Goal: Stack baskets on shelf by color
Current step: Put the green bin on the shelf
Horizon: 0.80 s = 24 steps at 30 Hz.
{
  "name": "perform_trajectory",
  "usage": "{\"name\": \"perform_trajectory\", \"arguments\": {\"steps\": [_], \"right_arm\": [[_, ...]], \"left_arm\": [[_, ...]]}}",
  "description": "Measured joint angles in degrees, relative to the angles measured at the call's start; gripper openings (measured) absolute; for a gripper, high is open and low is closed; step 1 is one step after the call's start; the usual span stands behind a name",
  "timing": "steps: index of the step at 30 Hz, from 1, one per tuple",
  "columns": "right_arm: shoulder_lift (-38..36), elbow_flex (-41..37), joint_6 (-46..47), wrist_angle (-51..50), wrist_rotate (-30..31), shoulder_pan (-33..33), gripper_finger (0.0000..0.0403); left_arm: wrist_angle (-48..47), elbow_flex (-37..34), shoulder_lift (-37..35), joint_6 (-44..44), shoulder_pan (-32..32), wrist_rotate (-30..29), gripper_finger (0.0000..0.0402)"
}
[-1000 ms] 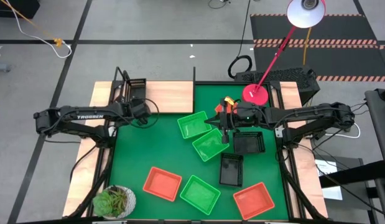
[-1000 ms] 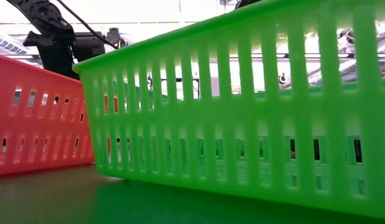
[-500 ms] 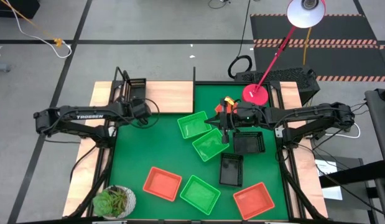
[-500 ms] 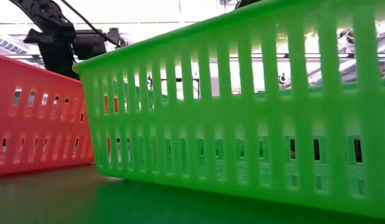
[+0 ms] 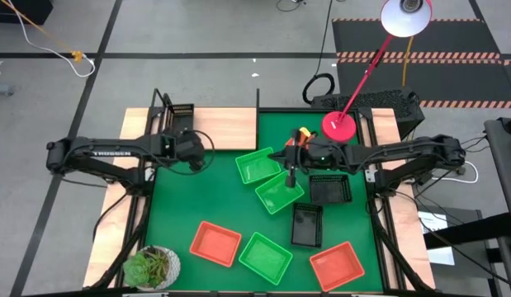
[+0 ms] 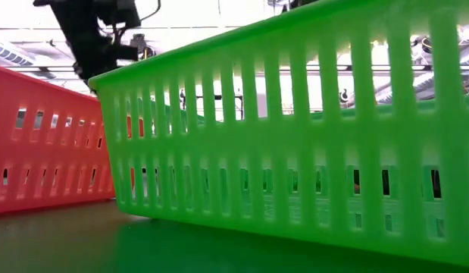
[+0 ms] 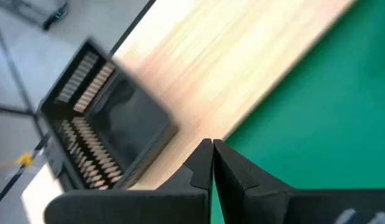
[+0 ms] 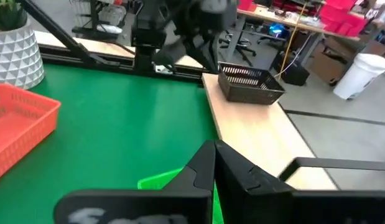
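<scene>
Now my left gripper (image 5: 202, 153) has moved right off the shelf (image 5: 226, 128), jaws shut and empty. One black basket (image 5: 181, 115) sits on the shelf's far left. My right gripper (image 5: 290, 176), shut and empty, hangs over the green baskets (image 5: 257, 166) mid-mat.

1. A potted plant (image 5: 152, 267) in a white faceted pot sits at the lower left of the high view.
2. A red lamp base (image 5: 339, 124) stands at the green mat's (image 5: 197, 202) upper right edge, its white shade (image 5: 405, 16) at the frame's top right.
3. A yellow cable (image 5: 49, 37) crosses the grey floor at upper left.
4. A white bin (image 8: 364, 74) stands at the right wrist view's right.
</scene>
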Motion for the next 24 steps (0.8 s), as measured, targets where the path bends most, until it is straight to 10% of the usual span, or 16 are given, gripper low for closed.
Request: {"name": "perform_trajectory", "arguments": {"steps": [24], "right_arm": [[10.85, 8.62, -4.41, -18.39, -0.05, 2.4, 0.0066]], "left_arm": [[6.67, 5.75, -0.01, 6.42, -11.68, 3.77, 0.0017]]}}
